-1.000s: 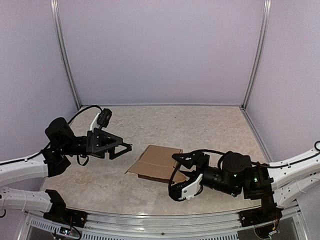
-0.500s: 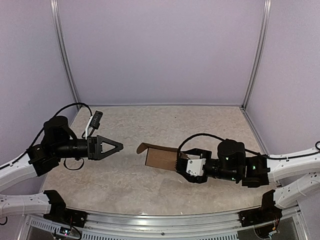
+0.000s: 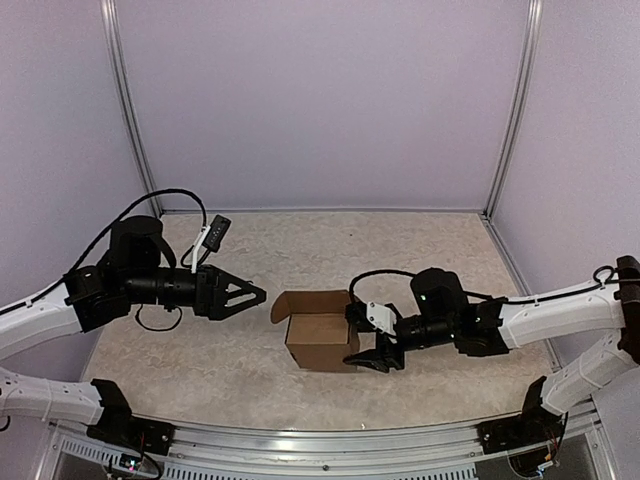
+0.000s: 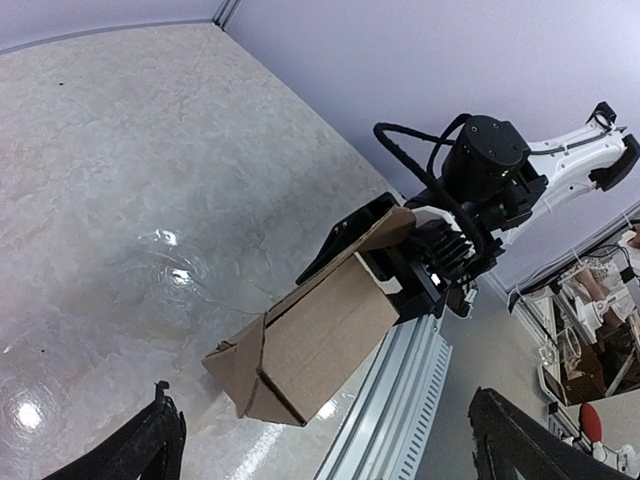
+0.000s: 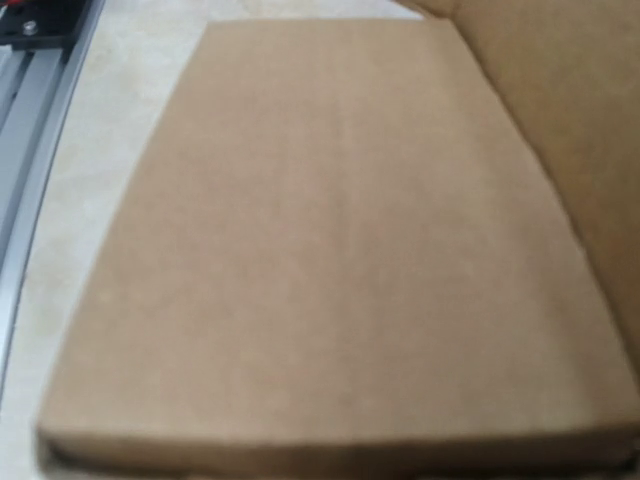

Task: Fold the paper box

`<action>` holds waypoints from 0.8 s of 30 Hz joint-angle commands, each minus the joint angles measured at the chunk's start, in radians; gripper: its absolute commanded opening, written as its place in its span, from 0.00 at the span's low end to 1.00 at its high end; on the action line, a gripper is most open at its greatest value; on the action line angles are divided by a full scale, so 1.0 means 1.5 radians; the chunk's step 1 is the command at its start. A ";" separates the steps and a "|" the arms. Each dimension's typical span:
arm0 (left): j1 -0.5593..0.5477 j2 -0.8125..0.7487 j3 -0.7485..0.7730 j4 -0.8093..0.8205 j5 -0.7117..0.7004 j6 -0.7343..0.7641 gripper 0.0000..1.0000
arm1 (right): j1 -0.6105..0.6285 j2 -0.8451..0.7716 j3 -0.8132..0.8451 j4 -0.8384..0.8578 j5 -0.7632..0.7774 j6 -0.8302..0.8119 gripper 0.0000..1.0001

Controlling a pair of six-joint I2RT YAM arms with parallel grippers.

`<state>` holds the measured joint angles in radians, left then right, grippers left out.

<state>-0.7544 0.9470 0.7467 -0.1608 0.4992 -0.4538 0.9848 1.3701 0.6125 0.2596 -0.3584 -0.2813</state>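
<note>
The paper box [image 3: 322,342] is brown cardboard standing as a small cube-like shape in mid-table, with one flap [image 3: 283,303] sticking out at its upper left. My right gripper [image 3: 364,336] grips its right end, one finger above and one below the wall. In the right wrist view a cardboard panel [image 5: 330,250] fills the picture and hides the fingers. My left gripper [image 3: 256,293] hovers open just left of the flap, not touching it. In the left wrist view the box [image 4: 320,340] hangs beyond my wide-apart fingertips [image 4: 160,440].
A metal rail [image 3: 320,442] runs along the near table edge, also seen as the rail [image 4: 400,400] under the box. Purple walls and two corner posts [image 3: 130,110] close off the back and sides. The beige table [image 3: 400,250] stretches behind the box.
The right gripper has turned the flat cardboard up into a box shape and lowered it. The left gripper has swung right toward the box, still open.
</note>
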 commanded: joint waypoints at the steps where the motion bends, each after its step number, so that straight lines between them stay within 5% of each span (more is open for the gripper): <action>1: -0.019 0.035 0.028 -0.053 -0.057 0.047 0.94 | -0.014 0.038 0.015 0.044 -0.069 0.042 0.39; 7: -0.039 0.075 0.046 -0.089 -0.123 0.062 0.81 | -0.014 0.066 0.022 0.064 -0.071 0.050 0.37; 20: -0.081 0.174 0.082 -0.097 -0.158 0.056 0.25 | -0.014 0.072 0.007 0.092 -0.067 0.069 0.34; 24: -0.086 0.179 0.089 -0.098 -0.161 0.054 0.19 | -0.014 0.074 0.004 0.096 -0.063 0.071 0.33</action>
<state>-0.8711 1.2087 0.8455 -0.2863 0.2810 -0.3809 0.9699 1.4666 0.6235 0.3721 -0.4492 -0.1898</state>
